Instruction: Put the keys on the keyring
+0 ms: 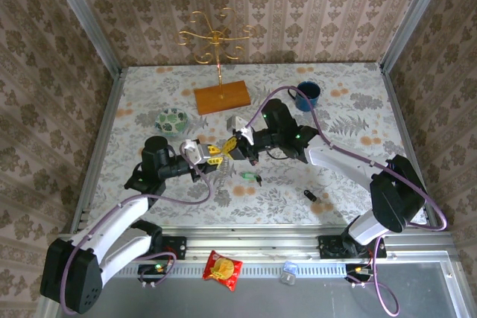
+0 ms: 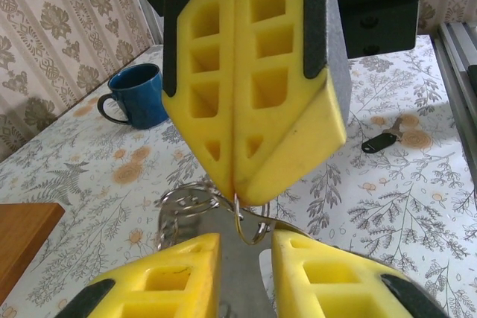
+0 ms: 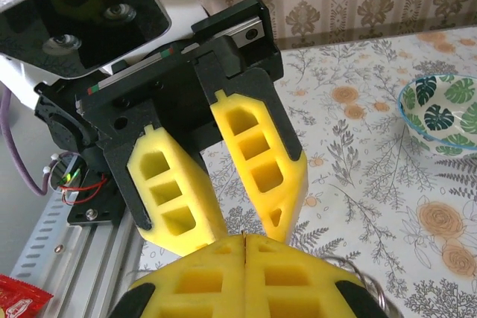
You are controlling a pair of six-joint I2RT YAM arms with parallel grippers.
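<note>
Right tool (image 2: 237,184): 2 yellow foam fingers pressed together, pinching a thin metal keyring (image 2: 238,221) at their tips. The wire loops hang just below the tips, above the floral surface (image 1: 358,109).

Left tool (image 1: 213,153): it faces the right tool tip to tip, its 2 fingers apart, with the keyring's loop hanging at the mouth of the gap. Nothing shows clamped between these fingers — a grey patch in the gap is too unclear to name.

Both keys lie loose on the surface, off the keyring. The green key (image 1: 250,177) lies near the keyring, on the side toward the arm bases and slightly toward the right arm. Its long axis runs roughly left to right, green head at the left end. The black key (image 1: 311,196) is well apart from the keyring, farther toward the right arm and the near edge, lying on a slant.

Judgement: the coming move turns on the keyring, passing from the right tool to the left — it sits between the tips of both tools. The right tool is occupied with the keyring, so the empty left tool looks the one to take it, closing on the hanging loop.
</note>
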